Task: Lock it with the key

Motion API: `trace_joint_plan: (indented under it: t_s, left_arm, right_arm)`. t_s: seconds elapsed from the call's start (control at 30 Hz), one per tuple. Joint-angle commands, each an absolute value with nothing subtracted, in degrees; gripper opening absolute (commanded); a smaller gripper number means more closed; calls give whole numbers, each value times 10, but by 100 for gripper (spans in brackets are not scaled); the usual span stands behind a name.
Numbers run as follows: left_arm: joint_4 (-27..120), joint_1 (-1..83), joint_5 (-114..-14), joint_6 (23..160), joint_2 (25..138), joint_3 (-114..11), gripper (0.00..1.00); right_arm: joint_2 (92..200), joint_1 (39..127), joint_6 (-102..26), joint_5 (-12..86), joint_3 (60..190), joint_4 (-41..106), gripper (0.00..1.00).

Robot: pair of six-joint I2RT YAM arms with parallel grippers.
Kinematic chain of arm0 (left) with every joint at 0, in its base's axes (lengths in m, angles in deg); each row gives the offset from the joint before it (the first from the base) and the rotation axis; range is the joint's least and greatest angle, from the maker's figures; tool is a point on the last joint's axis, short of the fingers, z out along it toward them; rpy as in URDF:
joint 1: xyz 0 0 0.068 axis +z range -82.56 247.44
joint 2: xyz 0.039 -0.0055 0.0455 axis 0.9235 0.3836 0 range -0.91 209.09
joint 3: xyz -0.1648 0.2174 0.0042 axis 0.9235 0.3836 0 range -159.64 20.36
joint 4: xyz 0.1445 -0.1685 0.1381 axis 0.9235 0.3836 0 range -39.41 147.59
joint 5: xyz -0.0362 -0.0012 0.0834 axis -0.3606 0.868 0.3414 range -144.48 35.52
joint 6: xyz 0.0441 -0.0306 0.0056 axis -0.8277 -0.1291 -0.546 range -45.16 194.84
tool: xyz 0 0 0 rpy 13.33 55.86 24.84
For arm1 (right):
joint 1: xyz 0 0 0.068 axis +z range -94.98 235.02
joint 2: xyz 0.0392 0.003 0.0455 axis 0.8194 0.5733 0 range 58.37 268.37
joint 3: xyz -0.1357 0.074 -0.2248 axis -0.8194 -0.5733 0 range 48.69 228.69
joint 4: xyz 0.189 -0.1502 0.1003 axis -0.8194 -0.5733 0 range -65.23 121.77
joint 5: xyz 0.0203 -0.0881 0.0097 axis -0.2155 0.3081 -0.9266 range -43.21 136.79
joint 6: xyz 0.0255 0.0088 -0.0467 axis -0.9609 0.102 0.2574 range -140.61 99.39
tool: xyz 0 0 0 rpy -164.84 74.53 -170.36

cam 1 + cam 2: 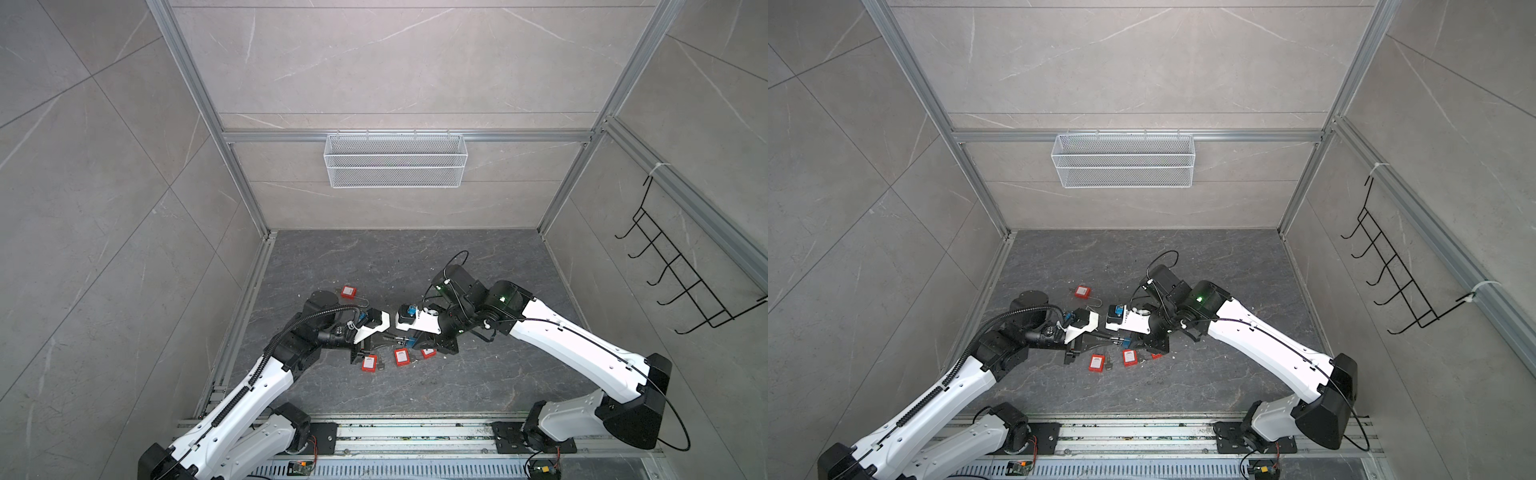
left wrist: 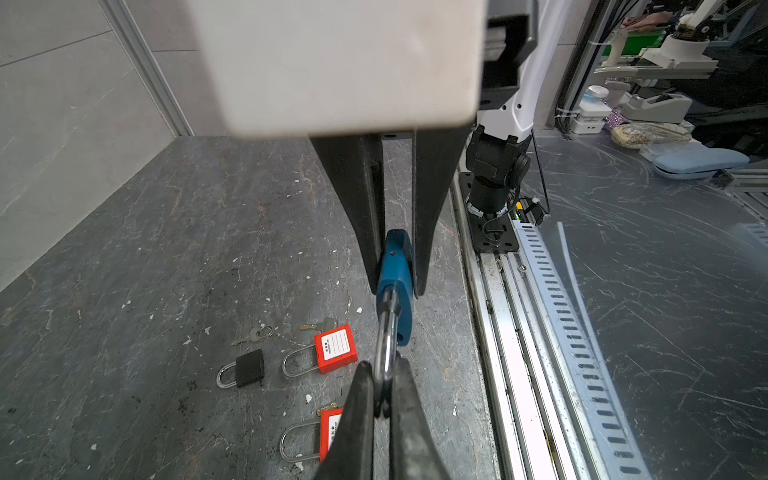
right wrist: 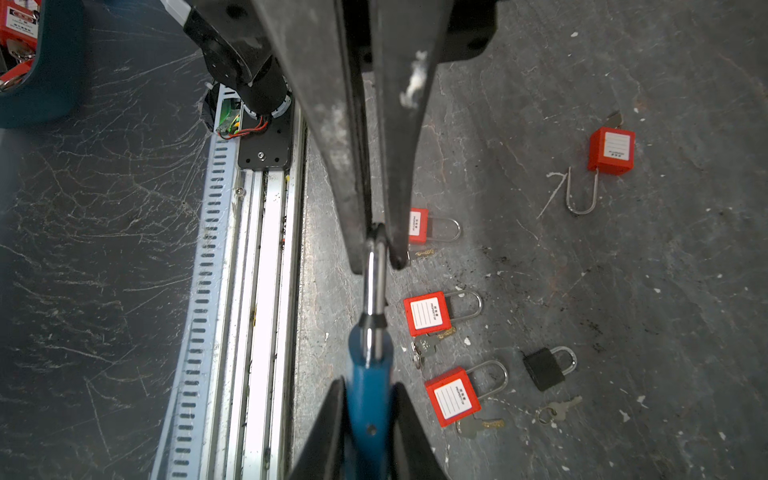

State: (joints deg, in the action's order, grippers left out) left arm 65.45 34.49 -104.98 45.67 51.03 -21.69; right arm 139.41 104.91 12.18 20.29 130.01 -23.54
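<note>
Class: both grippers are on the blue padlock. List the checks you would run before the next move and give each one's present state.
1. Right gripper clamped on the blue padlock body: ok.
2. Left gripper pinching the shackle: ok.
3. Shackle pushed home in the body: cannot tell, it is seen edge-on.
4. Key in the blue padlock: cannot tell, none shows.
5. Red padlocks and loose keys on the table not touched by either gripper: ok.
</note>
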Motion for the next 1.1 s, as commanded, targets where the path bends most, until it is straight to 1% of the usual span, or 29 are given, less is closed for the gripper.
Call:
trace_joint_plan:
  t_s: [0.0,0.13,0.27,0.43,0.63,0.9,1.07]
  left_arm:
    - [620,321,-1032,445,512,-227,0]
    - [569,300,-1013,461,505,-208,0]
    - [548,287,-1011,479,512,-202,0]
    - [524,286,-1029,518,519,-196,0]
    - [530,286,-1062,547,527,-200,0]
    - [529,286,-1092,573,540,-215,0]
    - [533,286,-1091,556,555,-218,0]
  right_arm:
    - [1397,1051,125,150,1334,-195,1]
    - [1400,1048,125,133,1340,-178,0]
    - [1394,1041,112,120,1328,-131,0]
    - [1386,1040,110,148,1315,-100,0]
    - [1372,1040,121,216,1299,-91,0]
    - [1354,1040,121,235,1283,-103,0]
    - [1345,1040,105,195,1275,-84,0]
